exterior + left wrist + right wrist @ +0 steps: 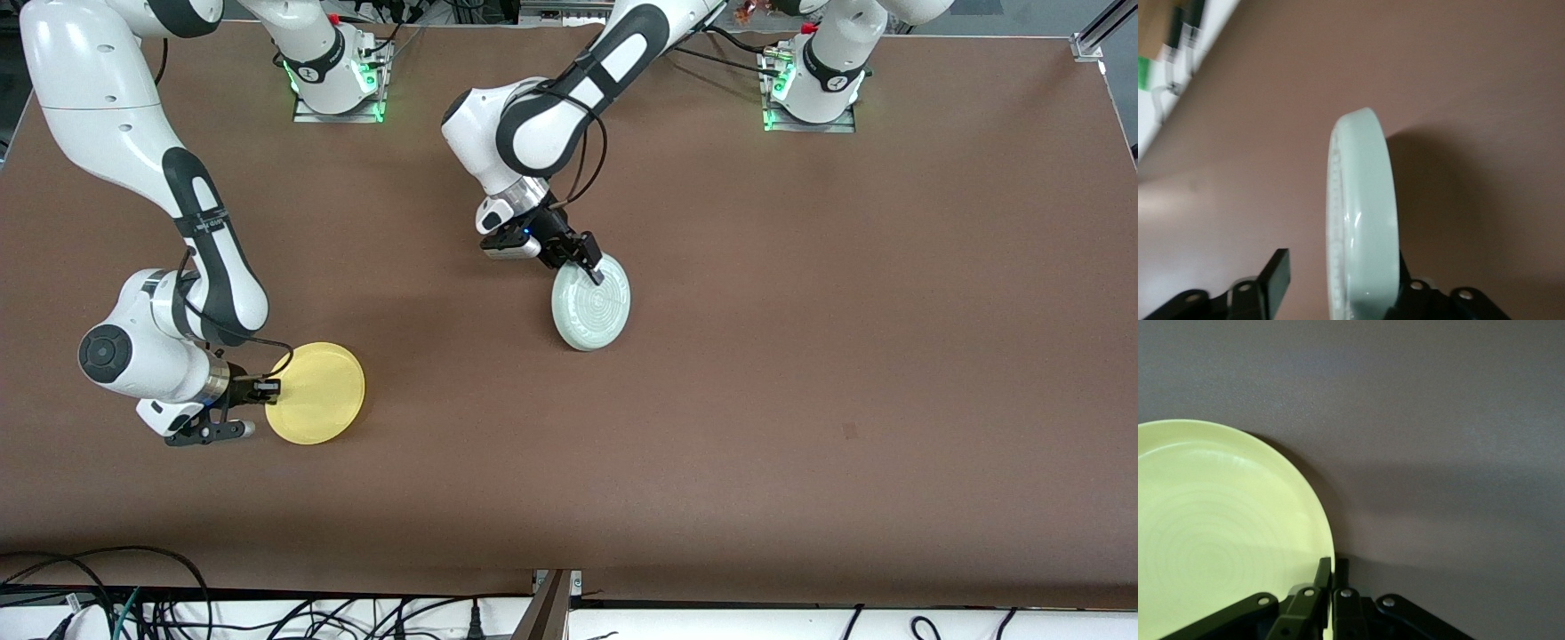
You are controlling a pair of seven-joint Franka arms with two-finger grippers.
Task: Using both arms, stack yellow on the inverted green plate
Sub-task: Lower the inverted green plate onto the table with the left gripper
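Nearest your front camera, the yellow plate [317, 393] sits toward the right arm's end of the brown table [800, 356], gripped at its edge by the right gripper [269, 388]. You see it there as a full disc, its face turned up toward the camera. The right wrist view shows you the grip itself: the two black fingers [1323, 577] are pinched together on the rim of the yellow plate [1218, 540], one on each face, and faint concentric rings show on its surface. A shadow lies on the table just beside it.

Farther from the camera, near the table's middle, the left gripper [594, 269] is letting go of the green plate [592, 305] at its upper rim. The front view shows you a ringed face and a slightly oval outline, so it is tilted. The left wrist view gives you what the front cannot: the green plate [1361, 220] is seen edge-on, running straight out from the gripper, with one black finger [1275, 277] standing off one face and the other against the opposite face. That grip is no longer clamped.

No readable writing shows on either plate.
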